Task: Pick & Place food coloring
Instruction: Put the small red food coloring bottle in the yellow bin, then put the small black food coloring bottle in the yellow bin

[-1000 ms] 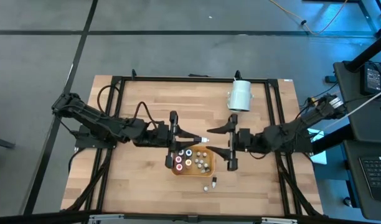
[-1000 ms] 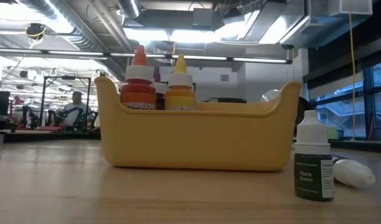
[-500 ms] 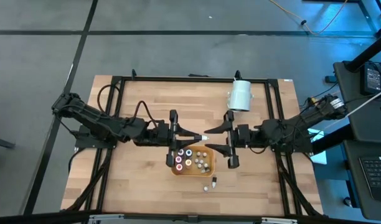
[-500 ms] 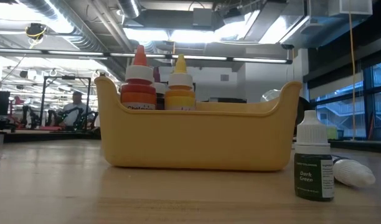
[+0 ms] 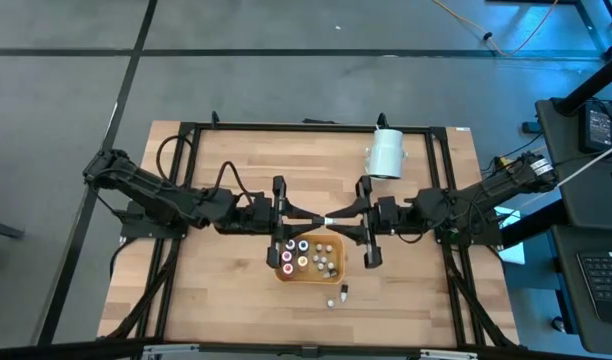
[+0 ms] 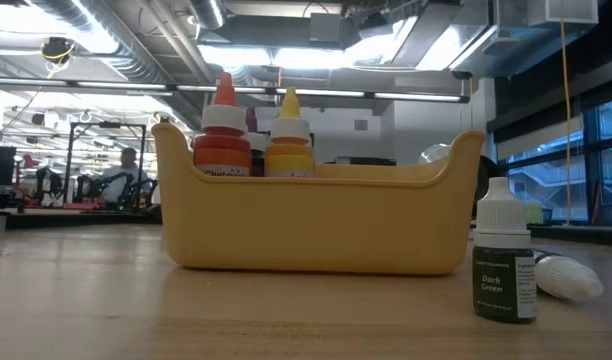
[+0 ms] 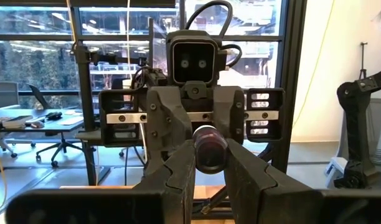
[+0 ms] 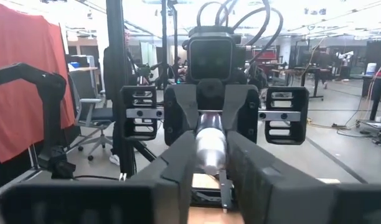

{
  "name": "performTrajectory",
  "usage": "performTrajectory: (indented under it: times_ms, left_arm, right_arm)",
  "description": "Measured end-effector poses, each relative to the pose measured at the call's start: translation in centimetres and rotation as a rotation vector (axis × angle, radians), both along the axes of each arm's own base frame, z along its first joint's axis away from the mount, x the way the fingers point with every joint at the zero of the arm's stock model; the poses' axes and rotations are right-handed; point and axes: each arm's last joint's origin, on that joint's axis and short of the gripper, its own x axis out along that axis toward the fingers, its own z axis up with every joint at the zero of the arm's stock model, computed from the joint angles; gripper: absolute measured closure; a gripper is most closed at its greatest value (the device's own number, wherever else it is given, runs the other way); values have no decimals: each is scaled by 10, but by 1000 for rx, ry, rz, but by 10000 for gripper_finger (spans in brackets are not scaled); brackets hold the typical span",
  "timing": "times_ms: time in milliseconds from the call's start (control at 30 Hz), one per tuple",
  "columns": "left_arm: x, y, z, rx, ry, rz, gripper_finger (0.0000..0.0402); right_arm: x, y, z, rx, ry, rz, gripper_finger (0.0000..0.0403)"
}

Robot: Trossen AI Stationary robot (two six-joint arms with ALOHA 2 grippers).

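Observation:
A small food coloring bottle [image 5: 328, 219] with a white cap hangs level in the air, just beyond the far edge of the orange tray [image 5: 282, 268]. My left gripper [image 5: 320, 219] reaches it from the left and is shut on it. My right gripper [image 5: 335, 219] reaches it from the right and is closing on its other end. The tray rests on the table and holds several upright bottles, among them an orange one [image 6: 223, 135] and a yellow one [image 6: 288, 135]. My left gripper pinches the bottle's dark body end [image 7: 210, 149] between its two fingers. The fingers come level from the table's left and lie along the bottle. The bottle is lifted clear and lies level. My right gripper is closing on the bottle's white cap end [image 8: 210, 148] between its two fingers. These fingers come level from the table's right, along the bottle and opposite the left gripper.
A dark green bottle [image 6: 504, 265] stands on the table near the tray's near right corner, and a white one [image 6: 569, 278] lies beside it. A large white cylinder [image 5: 387, 154] lies at the far side. A black frame [image 5: 186, 130] rims the table.
My right gripper has moved toward the table's left, up to the left gripper, and is closing from part open onto the bottle's white cap end. The bottle has stayed level in the air.

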Motion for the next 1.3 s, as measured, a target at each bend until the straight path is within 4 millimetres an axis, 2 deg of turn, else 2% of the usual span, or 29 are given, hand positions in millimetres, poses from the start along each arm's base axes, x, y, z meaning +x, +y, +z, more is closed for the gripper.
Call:
performTrajectory:
  times_ms: [167,500,800,900,1100,1300]
  left_arm:
    - [0,0,0,-1,-1,3,334]
    - [0,0,0,0,1,2,304]
    - [0,0,0,0,1,2,302]
    - [0,0,0,0,0,2,301]
    - [0,0,0,15,4,5,298]
    - [1,0,-5,23,44,3,299]
  right_arm:
    - [0,0,0,-21,-3,-9,349]
    - [0,-1,-1,7,11,-22,347]
    - [0,-1,-2,30,20,-24,303]
    - [0,-1,-3,47,32,-21,322]
    - [1,0,-10,18,99,-25,396]
    - [1,0,-17,14,173,-26,368]
